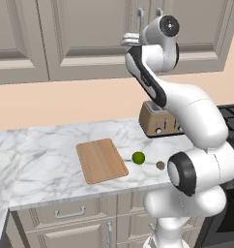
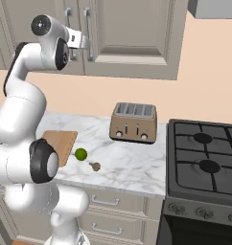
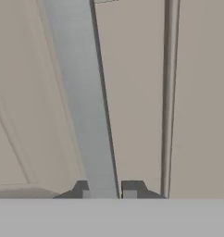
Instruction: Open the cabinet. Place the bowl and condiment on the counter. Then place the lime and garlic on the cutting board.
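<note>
- Cabinet (image 1: 85, 34): grey-beige raised-panel doors, shut, above the counter; its silver bar handle (image 3: 86, 106) runs up close in the hand view.
- Counter (image 1: 56, 145): white marble with grey veins.
- Board (image 1: 101, 160): light-brown wood, lying flat on the counter.
- Lime (image 1: 138, 157): bright green ball on the counter, just right of the board.
- Garlic (image 1: 160, 165): small brown-grey lump near the lime, off the board.
</note>
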Controlling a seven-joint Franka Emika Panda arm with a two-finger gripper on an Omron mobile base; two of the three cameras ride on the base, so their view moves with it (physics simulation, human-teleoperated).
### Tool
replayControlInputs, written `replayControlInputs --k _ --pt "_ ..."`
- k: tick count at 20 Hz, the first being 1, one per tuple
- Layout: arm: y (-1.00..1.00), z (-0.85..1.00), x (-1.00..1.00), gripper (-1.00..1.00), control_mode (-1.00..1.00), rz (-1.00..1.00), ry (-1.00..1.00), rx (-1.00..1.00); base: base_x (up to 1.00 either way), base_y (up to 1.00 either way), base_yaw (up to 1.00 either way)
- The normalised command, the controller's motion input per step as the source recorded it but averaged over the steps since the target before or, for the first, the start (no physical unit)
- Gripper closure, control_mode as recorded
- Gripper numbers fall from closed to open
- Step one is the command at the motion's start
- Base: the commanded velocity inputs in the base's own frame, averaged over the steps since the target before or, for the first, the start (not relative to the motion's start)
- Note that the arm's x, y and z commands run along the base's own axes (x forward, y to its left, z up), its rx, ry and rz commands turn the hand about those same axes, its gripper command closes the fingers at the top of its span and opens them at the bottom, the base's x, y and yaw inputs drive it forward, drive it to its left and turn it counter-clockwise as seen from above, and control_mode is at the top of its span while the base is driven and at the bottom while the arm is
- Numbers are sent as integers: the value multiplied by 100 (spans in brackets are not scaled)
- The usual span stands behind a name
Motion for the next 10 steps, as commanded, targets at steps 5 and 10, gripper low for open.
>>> replayControlInputs --k 5,10 --pt "5 4 -55 100 -100 0 -4 0 0 0 0" --pt "13 2 -43 100 -100 0 -1 0 0 0 0"
